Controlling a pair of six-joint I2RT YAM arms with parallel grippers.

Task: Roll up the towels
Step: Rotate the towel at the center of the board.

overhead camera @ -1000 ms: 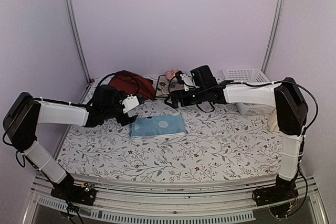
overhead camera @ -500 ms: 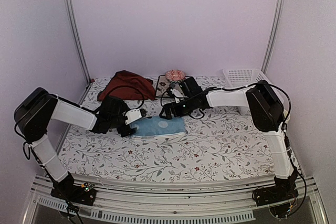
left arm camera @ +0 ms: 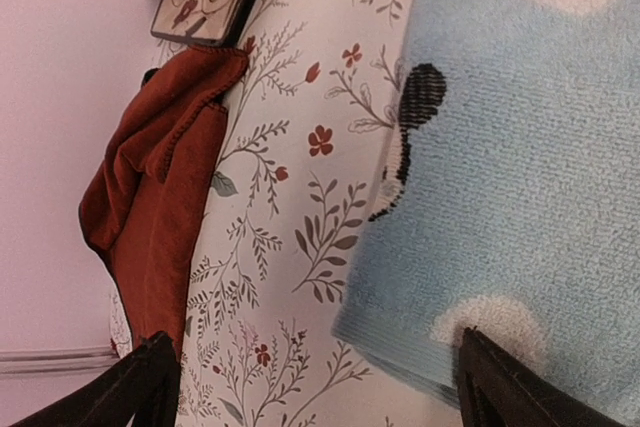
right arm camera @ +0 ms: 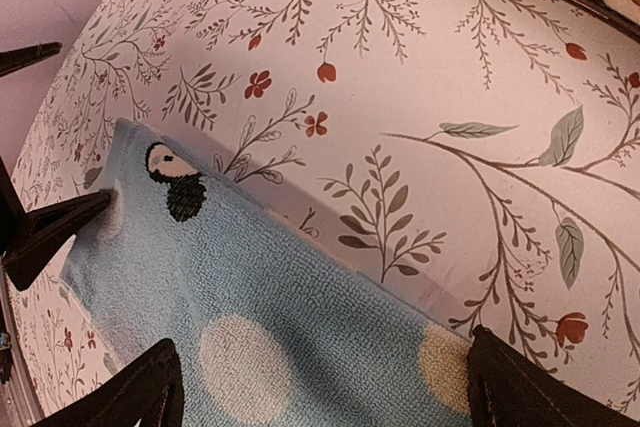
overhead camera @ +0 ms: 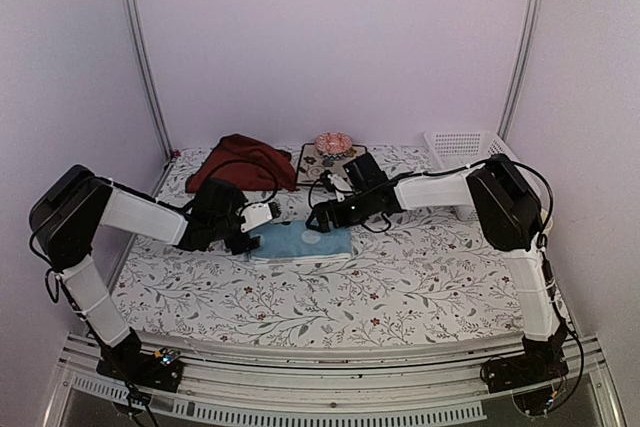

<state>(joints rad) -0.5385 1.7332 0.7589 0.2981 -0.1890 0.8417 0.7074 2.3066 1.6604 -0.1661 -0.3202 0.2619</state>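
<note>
A light blue towel with white dots and a mouse print lies folded flat on the table's middle. My left gripper is open at its left end. In the left wrist view, the towel's corner lies between the spread fingers of the gripper. My right gripper hovers open over the towel's far edge. In the right wrist view, both tips of the gripper are above the blue cloth. A dark red towel lies crumpled at the back left.
A square dark floral mat sits at the back centre with a pink round object on it. A white basket stands at the back right. The left gripper's fingers show at the left of the right wrist view.
Both arms have come down onto the blue towel. The left gripper moved down at its left end, and the right gripper moved down at its far edge. Both stayed open.
</note>
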